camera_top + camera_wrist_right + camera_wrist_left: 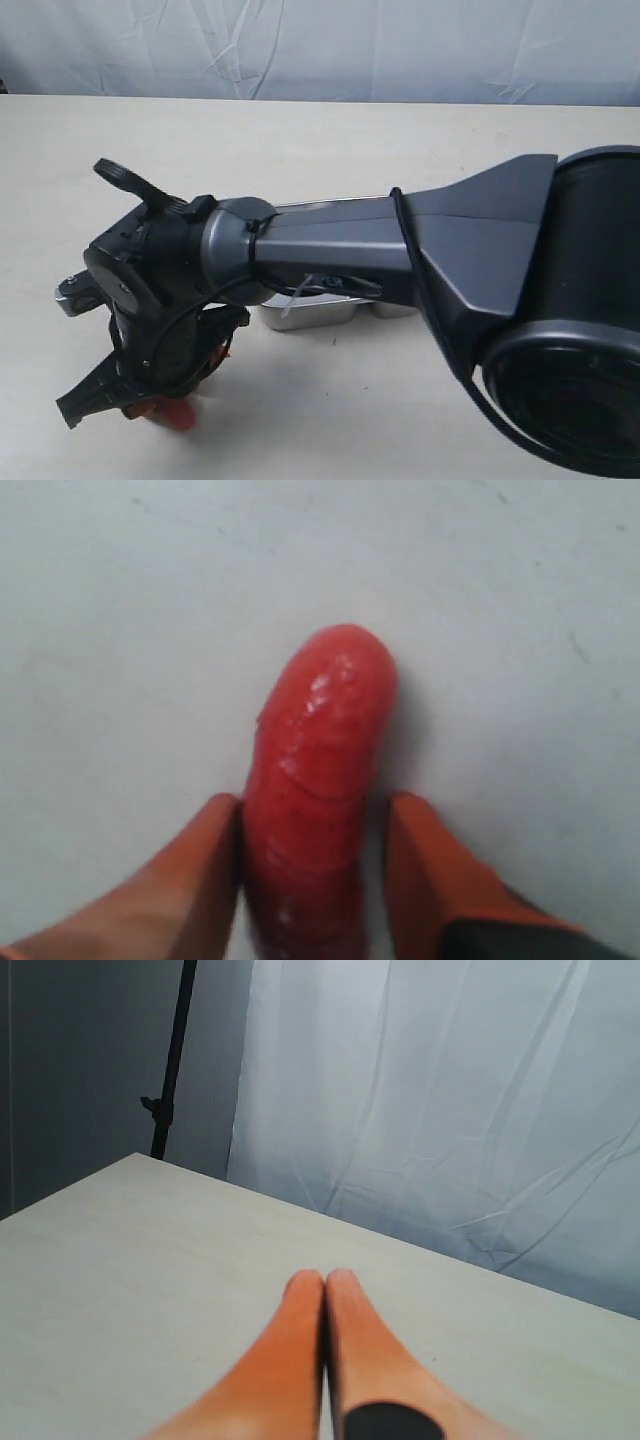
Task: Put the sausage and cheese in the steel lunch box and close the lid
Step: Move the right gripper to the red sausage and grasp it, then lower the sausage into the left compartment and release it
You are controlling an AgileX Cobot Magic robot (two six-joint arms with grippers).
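Note:
The red ribbed sausage lies on the pale table, between the two orange fingers of my right gripper. One finger touches its side; a thin strip of table shows between the sausage and the other finger, so the gripper is open around it. In the exterior view the right arm reaches across to the front left, its gripper pointing down at the sausage. Part of the steel lunch box shows under that arm. My left gripper is shut and holds nothing. The cheese and the lid are hidden.
The big dark right arm covers the middle and right of the exterior view. A white curtain hangs behind the table's far edge. A black stand pole rises beyond the table in the left wrist view.

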